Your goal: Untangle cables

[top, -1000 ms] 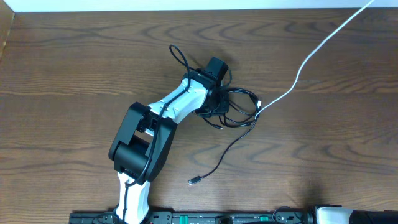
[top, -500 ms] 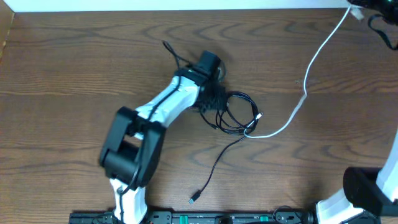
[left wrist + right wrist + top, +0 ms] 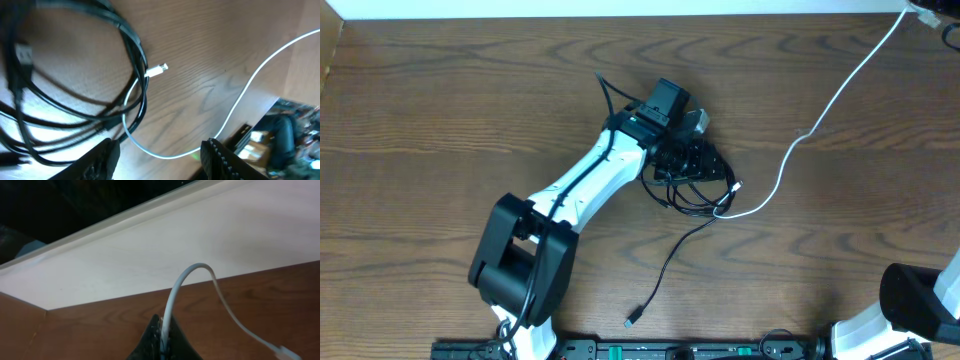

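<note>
A white cable (image 3: pixel 825 108) runs from the far right corner of the table down to a tangle of black cables (image 3: pixel 690 180) at the middle, its plug end (image 3: pixel 735 186) lying at the loops' right edge. One black cable (image 3: pixel 665 275) trails toward the front. My left gripper (image 3: pixel 698 150) hovers over the black loops; in the left wrist view (image 3: pixel 160 157) its fingers are open and empty above the black loops (image 3: pixel 100 100) and white cable (image 3: pixel 240 95). My right gripper (image 3: pixel 162 337) is shut on the white cable (image 3: pixel 172 297), at the far right corner (image 3: pixel 930 12).
A pale wall or board (image 3: pixel 150 245) borders the table's far edge. The right arm's base (image 3: pixel 910 310) stands at the front right. A rail (image 3: pixel 650 350) runs along the front edge.
The left arm has swung right and now sits over the black loops. The white cable now has more slack and bends in a deeper curve.
</note>
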Robot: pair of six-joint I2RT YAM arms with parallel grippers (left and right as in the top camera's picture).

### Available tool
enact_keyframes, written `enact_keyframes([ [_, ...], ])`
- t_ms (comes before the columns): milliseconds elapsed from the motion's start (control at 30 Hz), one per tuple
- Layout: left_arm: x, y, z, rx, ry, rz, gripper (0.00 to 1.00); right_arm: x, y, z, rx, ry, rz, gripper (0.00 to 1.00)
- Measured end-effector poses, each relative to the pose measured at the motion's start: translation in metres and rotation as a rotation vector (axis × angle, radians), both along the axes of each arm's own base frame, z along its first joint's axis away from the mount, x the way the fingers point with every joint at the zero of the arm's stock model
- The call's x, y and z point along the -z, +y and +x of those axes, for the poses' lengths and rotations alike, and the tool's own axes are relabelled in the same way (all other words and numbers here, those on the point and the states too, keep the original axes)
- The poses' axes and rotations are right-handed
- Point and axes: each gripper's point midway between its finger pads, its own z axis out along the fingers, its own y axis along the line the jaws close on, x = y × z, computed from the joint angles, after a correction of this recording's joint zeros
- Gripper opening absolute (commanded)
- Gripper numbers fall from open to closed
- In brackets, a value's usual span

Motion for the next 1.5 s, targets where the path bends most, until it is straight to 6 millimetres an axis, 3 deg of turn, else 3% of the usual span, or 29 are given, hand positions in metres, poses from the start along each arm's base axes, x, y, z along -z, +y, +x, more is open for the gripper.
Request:
enact_keyframes([
  [200,0.008,-0.018,-0.021,-0.112,0.189,0.019,0.57,0.001,0.002,-0.001,-0.009,0.006,0.005,0.01],
  [433,0.01,-0.026,-0.032,-0.111,0.211,0.031,0.58,0.003,0.003,-0.002,-0.017,0.012,0.006,0.01],
  [567,0.018,-0.02,-0.028,0.04,0.04,0.057,0.63,0.005,0.003,-0.003,-0.017,0.022,0.008,0.01],
  [767,0.039,-0.006,-0.041,0.373,-0.192,0.078,0.63,0.005,0.004,-0.003,-0.02,0.024,0.009,0.01],
  [1100,0.041,-0.029,-0.071,0.676,-0.369,0.006,0.58,0.005,0.004,-0.003,-0.02,0.025,0.009,0.01],
  [1233,0.048,-0.038,-0.078,0.729,-0.394,0.001,0.39,0.007,0.004,-0.004,-0.021,0.032,0.007,0.01],
  [1333,0.064,-0.036,-0.079,0.741,-0.375,0.036,0.08,0.01,0.004,-0.005,-0.023,0.044,0.005,0.01],
  [1500,0.072,-0.029,-0.073,0.709,-0.353,0.066,0.08,0.015,0.004,-0.008,-0.029,0.064,-0.006,0.01],
])
